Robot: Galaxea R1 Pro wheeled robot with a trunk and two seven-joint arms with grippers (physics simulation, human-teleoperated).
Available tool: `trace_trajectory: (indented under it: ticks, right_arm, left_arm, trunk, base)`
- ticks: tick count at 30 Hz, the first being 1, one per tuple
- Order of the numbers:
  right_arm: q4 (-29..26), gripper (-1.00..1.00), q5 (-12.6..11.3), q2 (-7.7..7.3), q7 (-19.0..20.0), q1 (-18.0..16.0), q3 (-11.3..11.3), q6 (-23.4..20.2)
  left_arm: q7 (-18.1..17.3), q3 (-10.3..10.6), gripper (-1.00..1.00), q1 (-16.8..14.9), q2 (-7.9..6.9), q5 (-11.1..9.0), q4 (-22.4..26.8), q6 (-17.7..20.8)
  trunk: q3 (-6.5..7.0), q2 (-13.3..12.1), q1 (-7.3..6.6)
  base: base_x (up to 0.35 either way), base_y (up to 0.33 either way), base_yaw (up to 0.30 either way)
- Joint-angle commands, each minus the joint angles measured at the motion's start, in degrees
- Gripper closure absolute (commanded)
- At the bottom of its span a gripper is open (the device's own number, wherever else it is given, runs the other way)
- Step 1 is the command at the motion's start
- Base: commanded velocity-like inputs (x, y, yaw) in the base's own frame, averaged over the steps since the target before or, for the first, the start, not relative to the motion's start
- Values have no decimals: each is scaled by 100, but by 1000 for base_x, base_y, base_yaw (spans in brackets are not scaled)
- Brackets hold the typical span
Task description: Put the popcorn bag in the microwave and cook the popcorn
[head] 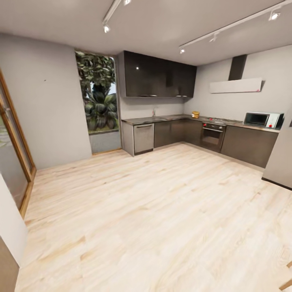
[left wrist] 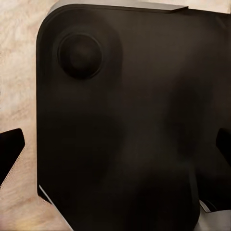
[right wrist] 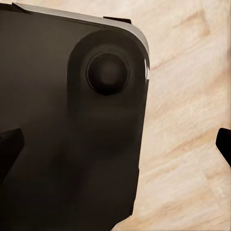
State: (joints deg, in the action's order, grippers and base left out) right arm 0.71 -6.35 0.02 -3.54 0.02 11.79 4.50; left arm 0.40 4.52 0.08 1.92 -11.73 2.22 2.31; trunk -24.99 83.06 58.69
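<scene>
- Pale wood floor (head: 138, 219) fills most of the head view, running up to the kitchen's dark cabinets (head: 174, 132) along the far walls.
- Taking the microwave (head: 263, 119) as the landmark: it sits on the countertop (head: 162, 119) at the far right end, below the white hood (head: 235, 85). The hob (head: 219, 120) and the oven (head: 212, 136) lie to its left. Further left, near the counter's corner, stands a small tan-yellow thing, probably the popcorn bag (head: 195, 114), too small to be sure. A window with plants (head: 97, 97) is far left of the microwave.
- Left wrist view: a dark rounded body (left wrist: 125, 125) of the robot lies over the wood floor (left wrist: 19, 72). The left gripper (left wrist: 120, 149) shows two dark fingertips (left wrist: 9, 151) at opposite edges, wide apart, nothing between them.
- Right wrist view: a similar dark body (right wrist: 67, 120) beside the floor (right wrist: 192, 120). The right gripper (right wrist: 118, 147) has its fingertips (right wrist: 8, 147) likewise spread wide, holding nothing.
</scene>
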Motion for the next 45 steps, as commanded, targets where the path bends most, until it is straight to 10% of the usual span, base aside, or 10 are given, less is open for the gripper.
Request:
trace_trajectory:
  ticks: [1, 45]
  right_arm:
    - [8, -100, -60, 0, -7, -2, 50, 31]
    - [8, -100, 33, -6, -13, -2, 100, 39]
  left_arm:
    - [4, 48, -100, 1, 0, -58, 13, 21]
    - [27, 12, -100, 1, 1, -67, 15, -59]
  trunk:
    - [-4, 2, 3]
    - [-4, 2, 3]
  base:
    - [323, 0, 0]
    - [323, 0, -46]
